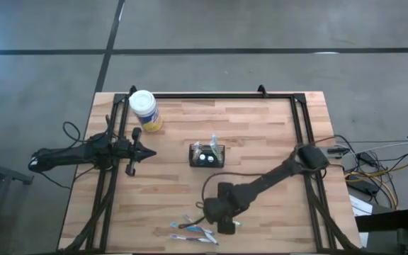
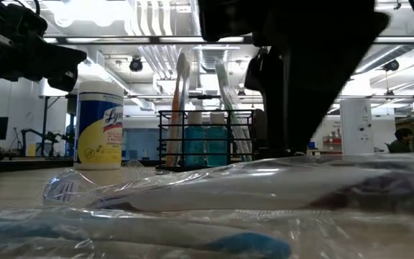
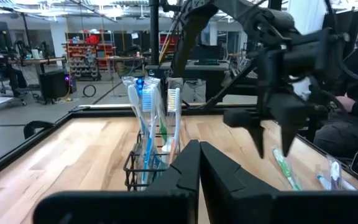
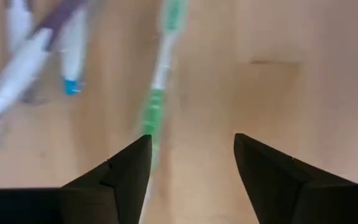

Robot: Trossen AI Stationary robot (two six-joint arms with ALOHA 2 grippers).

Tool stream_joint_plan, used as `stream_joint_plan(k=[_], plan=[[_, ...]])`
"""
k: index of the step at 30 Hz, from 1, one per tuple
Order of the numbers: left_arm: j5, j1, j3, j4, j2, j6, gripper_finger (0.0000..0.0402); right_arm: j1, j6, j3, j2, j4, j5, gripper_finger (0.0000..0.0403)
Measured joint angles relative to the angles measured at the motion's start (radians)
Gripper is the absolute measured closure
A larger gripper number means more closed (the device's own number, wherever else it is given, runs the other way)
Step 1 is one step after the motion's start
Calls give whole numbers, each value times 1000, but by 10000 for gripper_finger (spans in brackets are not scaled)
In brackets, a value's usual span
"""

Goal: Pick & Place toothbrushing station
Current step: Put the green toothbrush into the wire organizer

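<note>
We see the right gripper (image 1: 227,225) low over the near edge of the wooden table (image 1: 261,134), fingers spread — nothing between them.

The small black wire-mesh caddy (image 1: 207,155) sits mid-table, upright, with toothbrushes (image 3: 156,118) standing in it and two white-capped blue bottles in its compartments. A green-and-white toothbrush (image 4: 157,87) lies flat on the wood just beside one right finger (image 4: 126,171), not touching as far as we can tell; a few wrapped toothbrushes (image 1: 193,232) lie close by at the near edge. The left gripper (image 1: 147,151) waits left of the caddy, pointed at it, fingers closed — empty. A yellow round tub with a white lid (image 1: 146,110) stands behind the left gripper.
</note>
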Motion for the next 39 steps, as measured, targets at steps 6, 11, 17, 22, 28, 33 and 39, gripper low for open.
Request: stream_joint_plan(k=[6,11,17,22,28,33,39], plan=[[0,0,0,0,0,-3,395,36,39,45,17,13,15,176],[0,0,0,1,1,-23,395,57,67,45,24,46,41,177],[0,0,0,2,1,-25,390,68,103,31,76,66,44,177],[0,0,0,2,1,-25,395,67,94,28,101,74,46,177],[0,0,0,2,2,-24,388,66,79,1,99,82,51,199],[0,0,0,3,2,-24,389,58,75,-14,98,82,34,266],[0,0,0,3,2,-24,392,47,33,-17,98,59,32,377]])
